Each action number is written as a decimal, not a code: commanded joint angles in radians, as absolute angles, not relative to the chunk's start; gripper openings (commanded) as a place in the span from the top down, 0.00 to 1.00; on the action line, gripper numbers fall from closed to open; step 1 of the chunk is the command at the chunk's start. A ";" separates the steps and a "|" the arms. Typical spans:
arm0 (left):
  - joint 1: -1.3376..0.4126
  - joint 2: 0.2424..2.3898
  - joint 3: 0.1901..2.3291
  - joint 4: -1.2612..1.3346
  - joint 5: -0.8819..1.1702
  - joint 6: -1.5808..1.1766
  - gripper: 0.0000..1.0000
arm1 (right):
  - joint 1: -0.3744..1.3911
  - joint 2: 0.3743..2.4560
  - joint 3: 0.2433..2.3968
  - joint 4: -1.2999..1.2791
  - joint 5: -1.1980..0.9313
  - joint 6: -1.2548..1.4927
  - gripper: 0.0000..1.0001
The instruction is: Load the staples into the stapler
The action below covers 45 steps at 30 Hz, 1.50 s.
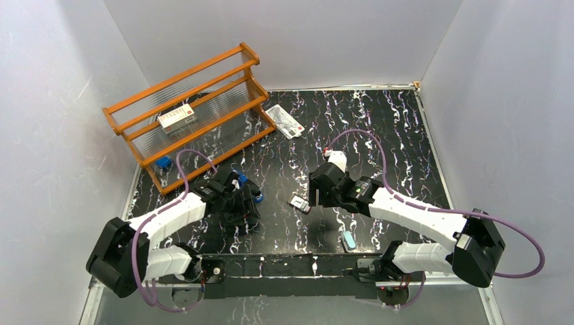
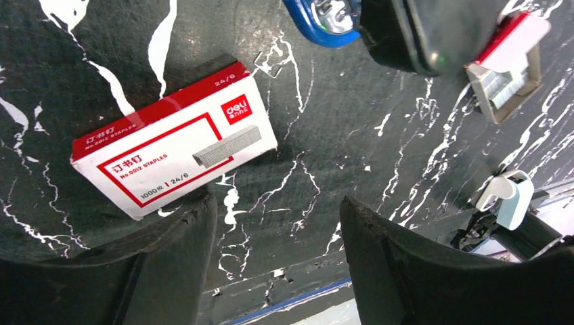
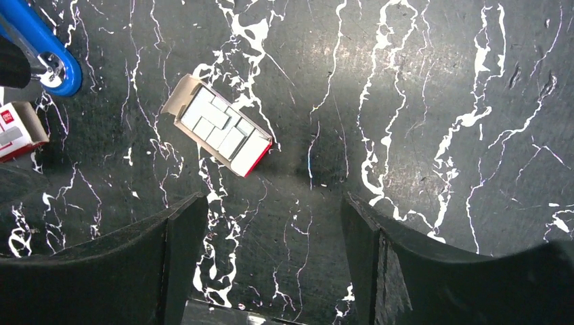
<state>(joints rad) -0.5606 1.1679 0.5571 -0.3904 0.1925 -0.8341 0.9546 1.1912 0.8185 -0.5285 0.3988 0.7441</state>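
Note:
The blue stapler [image 1: 242,180] lies left of centre, mostly hidden under my left gripper [image 1: 248,208]. Its blue end shows in the left wrist view [image 2: 321,20] and the right wrist view [image 3: 40,54]. The small red-and-white staples box [image 2: 172,142] lies flat by my left finger. The pale inner tray [image 3: 216,132], filled with silvery staple strips, lies apart from it at mid-table [image 1: 300,202] and shows in the left wrist view [image 2: 504,78]. My left gripper [image 2: 277,203] is open and empty. My right gripper [image 3: 274,200] is open and empty, just right of the tray [image 1: 315,193].
A wooden rack [image 1: 189,115] stands at the back left with a larger red-and-white box [image 1: 177,118] on a shelf. A flat white printed packet [image 1: 284,120] lies beside it. A small pale clip-like object [image 1: 348,240] lies near the front edge.

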 commanded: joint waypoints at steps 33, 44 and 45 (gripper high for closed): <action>-0.552 1.016 0.550 -0.293 0.116 -0.882 0.40 | 0.933 1.187 0.836 -1.055 0.397 1.166 0.07; -0.552 0.991 0.534 -0.189 0.237 -0.867 0.38 | 0.933 1.171 0.724 -1.025 0.148 1.119 0.13; -0.553 0.994 0.530 -0.182 0.242 -0.868 0.38 | 0.933 1.183 0.718 -1.015 0.143 1.114 0.14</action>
<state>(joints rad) -0.5583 0.9958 0.5484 -0.2279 0.1951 -0.8825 0.9360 1.1648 0.7403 -1.0027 0.2165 1.1183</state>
